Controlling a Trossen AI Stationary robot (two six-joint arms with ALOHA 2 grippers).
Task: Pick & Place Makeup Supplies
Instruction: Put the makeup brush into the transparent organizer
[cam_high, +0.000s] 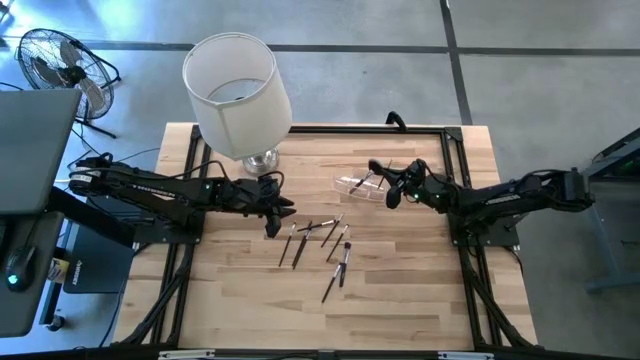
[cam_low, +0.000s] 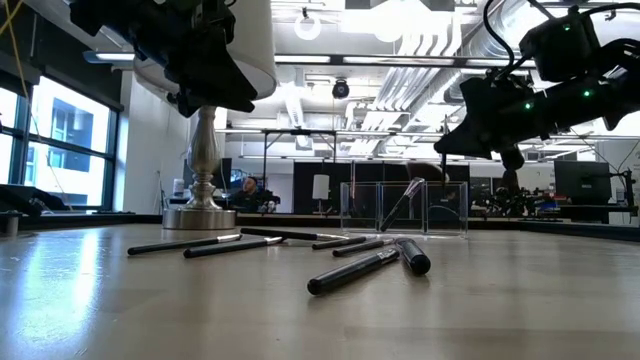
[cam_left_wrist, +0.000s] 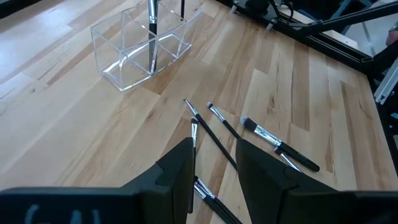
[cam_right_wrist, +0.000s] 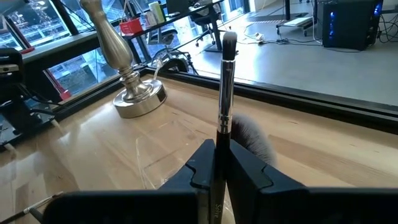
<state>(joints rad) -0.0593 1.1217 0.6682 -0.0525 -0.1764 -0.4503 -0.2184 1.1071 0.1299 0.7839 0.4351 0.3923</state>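
High view, left end effector (cam_high: 272, 222): hangs above the tabletop (cam_high: 400, 300) just at 9 o'clock of the loose makeup brushes (cam_high: 322, 243), at 6 o'clock of the lamp (cam_high: 240, 95).
Left wrist view, left fingers (cam_left_wrist: 180, 174): spread apart, nothing between them, with thin dark brushes (cam_left_wrist: 217, 134) on the wood below.
High view, right end effector (cam_high: 392, 190): over the clear organizer (cam_high: 362, 186), at about 1 o'clock of the loose pile.
Right wrist view, right end effector (cam_right_wrist: 219, 163): pressed together on an upright brush (cam_right_wrist: 225, 93), silver ferrule and dark handle; a fluffy dark brush head (cam_right_wrist: 252, 138) shows just behind it.
Low view, organizer (cam_low: 405, 208): clear, compartmented, standing on the tabletop, one brush leaning inside; which compartment, I cannot tell.
Loose supplies: about seven brushes and pencils scattered flat at the tabletop's centre, some touching or crossing.
Low view, nearest pair (cam_low: 370, 265): two dark handles lying beside each other, closest to the camera.
Lamp base (cam_low: 200, 212): silver, at 10 o'clock of the pile, apart from it.
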